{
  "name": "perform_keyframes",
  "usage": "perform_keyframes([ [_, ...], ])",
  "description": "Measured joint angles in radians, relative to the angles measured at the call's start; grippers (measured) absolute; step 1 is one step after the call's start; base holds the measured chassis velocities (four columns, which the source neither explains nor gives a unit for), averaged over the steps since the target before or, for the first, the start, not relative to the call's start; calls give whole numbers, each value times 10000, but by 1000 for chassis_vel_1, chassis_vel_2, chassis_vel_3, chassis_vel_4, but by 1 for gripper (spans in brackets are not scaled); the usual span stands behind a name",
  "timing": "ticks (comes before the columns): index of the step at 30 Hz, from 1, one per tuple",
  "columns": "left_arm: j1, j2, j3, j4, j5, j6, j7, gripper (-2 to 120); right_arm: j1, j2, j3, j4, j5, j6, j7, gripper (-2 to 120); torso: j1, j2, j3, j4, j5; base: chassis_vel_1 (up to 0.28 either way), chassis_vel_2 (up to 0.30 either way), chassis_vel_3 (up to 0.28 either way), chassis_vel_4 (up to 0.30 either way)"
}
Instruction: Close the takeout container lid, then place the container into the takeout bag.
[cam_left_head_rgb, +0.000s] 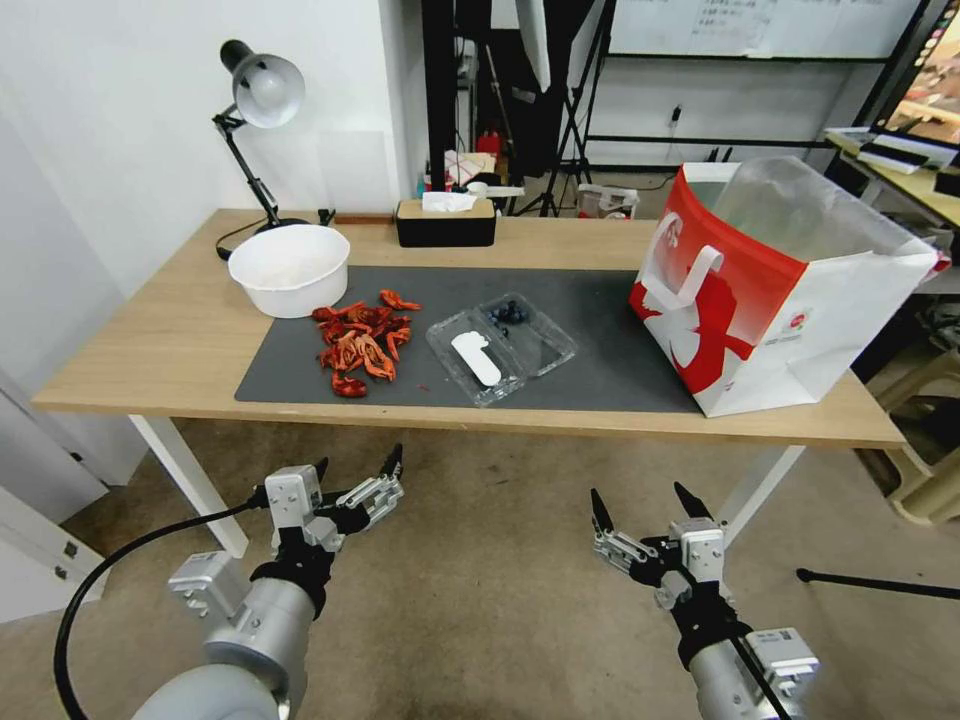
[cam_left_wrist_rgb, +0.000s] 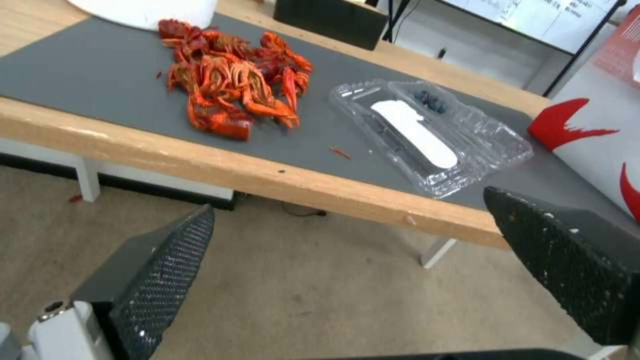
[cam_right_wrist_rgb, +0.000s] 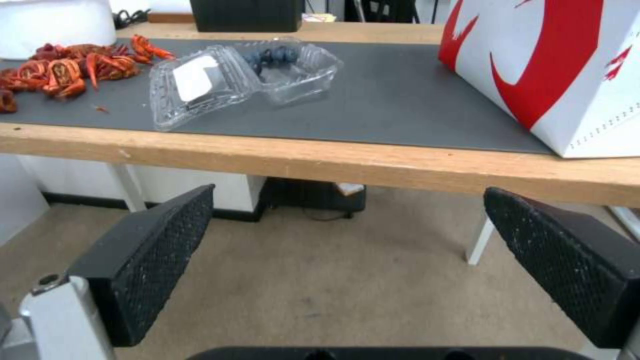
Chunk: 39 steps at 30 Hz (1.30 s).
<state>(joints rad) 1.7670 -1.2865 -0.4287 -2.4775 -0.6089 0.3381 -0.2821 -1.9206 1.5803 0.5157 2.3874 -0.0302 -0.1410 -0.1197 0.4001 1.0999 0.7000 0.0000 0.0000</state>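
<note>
**Grippers before the table, clamshell lying open on the mat**

Nearest the head camera, the left gripper (cam_left_head_rgb: 357, 466) and the right gripper (cam_left_head_rgb: 642, 498) hang over the beige floor in front of the table edge, above the level of the tabletop. Both have their black textured fingers (cam_left_wrist_rgb: 163, 280) spread wide apart and hold nothing — the same spread shows on the right wrist view's own fingers (cam_right_wrist_rgb: 153, 260).

Beyond them stands the light wooden table (cam_left_head_rgb: 180, 340) with a dark grey rectangular mat (cam_left_head_rgb: 600, 350) laid on it. Near the mat's front edge, about midway along, lies the small clear plastic hinged clamshell container (cam_left_head_rgb: 530, 328), opened flat; a few dark blueberries (cam_left_head_rgb: 508, 313) sit in its far corner. Its clear flat lid with the white oblong label (cam_left_head_rgb: 475, 358) lies beside the tray, on the side nearer the robot's left, label upward.

Just to the left of the lid — apart from it — is a heap of red crayfish shells (cam_left_head_rgb: 360, 340), and behind that a white round bowl (cam_left_head_rgb: 289, 270). A black tissue box (cam_left_head_rgb: 445, 222) and a black desk lamp (cam_left_head_rgb: 255, 110) stand at the table's back edge.

On the right end of the table stands the large red-and-white paper takeout bag (cam_left_head_rgb: 770, 300), upright with its mouth open, silver lining showing, well apart from the container.
</note>
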Motion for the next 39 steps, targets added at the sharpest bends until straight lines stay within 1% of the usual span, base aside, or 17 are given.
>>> perform_keyframes([
  [5, -145, 120, 117, 196, -7, -3, 47, 100, 227, -128, 198, -99, 329, 45, -71, 100, 0, 0, 0, -1, 0, 0, 0, 0, 0],
  [9, -337, 332, 330, 449, -23, -3, 70, 100, 601, -420, 481, -259, 1038, 66, -117, 100, 0, 0, 0, 1, 0, 0, 0, 0, 0],
  [10, -354, 372, 367, 526, -21, -52, 95, 100, 867, -701, 589, -406, 1426, 65, -140, 100, 0, 0, 1, -7, -1, 0, 0, 0, 0],
  [11, -354, 372, 367, 526, -21, -52, 95, 100, 867, -701, 589, -406, 1426, 65, -140, 100, 0, 0, 1, -7, -1, 0, 0, 0, 0],
  [12, -323, 355, 351, 542, -5, -128, 107, 100, 1266, -1118, 637, -603, 1829, 24, -148, 100, 0, 0, 0, 0, 3, 0, 0, 0, 0],
  [14, -309, 286, 264, 554, 16, -243, 118, 100, 1891, -1800, 615, -909, 2363, -81, -134, 100, 0, 0, 1, 1, 2, 0, 0, 0, 0],
  [15, -309, 286, 264, 554, 16, -243, 118, 100, 1891, -1800, 615, -909, 2363, -81, -134, 100, 0, 0, 1, 1, 2, 0, 0, 0, 0],
  [18, -291, 190, 166, 631, 42, -514, 216, 100, 2949, -2787, 444, -1474, 3106, -139, 35, 100, 0, 0, 1, 1, 1, 0, 0, 0, 0],
  [19, -291, 190, 166, 631, 42, -514, 216, 100, 2949, -2787, 444, -1474, 3106, -139, 35, 100, 0, 0, 1, 1, 1, 0, 0, 0, 0],
  [22, -277, 106, 113, 840, 111, -945, 489, 100, 4170, -3689, 151, -2115, 3978, -145, 413, 100, 0, -1, 1, 2, 2, 0, 0, 0, 0],
  [23, -277, 106, 113, 840, 111, -945, 489, 100, 4170, -3689, 151, -2115, 3978, -145, 413, 100, 0, -1, 1, 2, 2, 0, 0, 0, 0],
  [26, -278, 52, 87, 1015, 225, -1154, 747, 100, 5332, -4462, -186, -2746, 4929, -266, 789, 100, 0, 0, 2, 1, 2, 0, 0, 0, 0],
  [27, -278, 52, 87, 1015, 225, -1154, 747, 100, 5332, -4462, -186, -2746, 4929, -266, 789, 100, 0, 0, 2, 1, 2, 0, 0, 0, 0],
  [33, -291, -25, 72, 1215, 319, -1275, 1025, 100, 7056, -5312, -886, -3537, 5712, -771, 1274, 100, 0, -1, 2, -2, 2, 0, 0, 0, 0],
  [34, -309, -47, 74, 1331, 330, -1350, 1085, 100, 7777, -5558, -1311, -3884, 5883, -1132, 1516, 100, -1, -1, 2, -1, -1, 0, 0, 0, 0],
  [37, -323, -60, 86, 1416, 344, -1390, 1126, 100, 8223, -5682, -1650, -4104, 6001, -1372, 1645, 100, -1, -1, 2, 0, 1, 0, 0, 0, 0],
  [39, -343, -89, 105, 1525, 352, -1416, 1151, 100, 9110, -5839, -2318, -4554, 6225, -2064, 1977, 100, -2, -1, 2, 1, -1, 0, 0, 0, 0],
])
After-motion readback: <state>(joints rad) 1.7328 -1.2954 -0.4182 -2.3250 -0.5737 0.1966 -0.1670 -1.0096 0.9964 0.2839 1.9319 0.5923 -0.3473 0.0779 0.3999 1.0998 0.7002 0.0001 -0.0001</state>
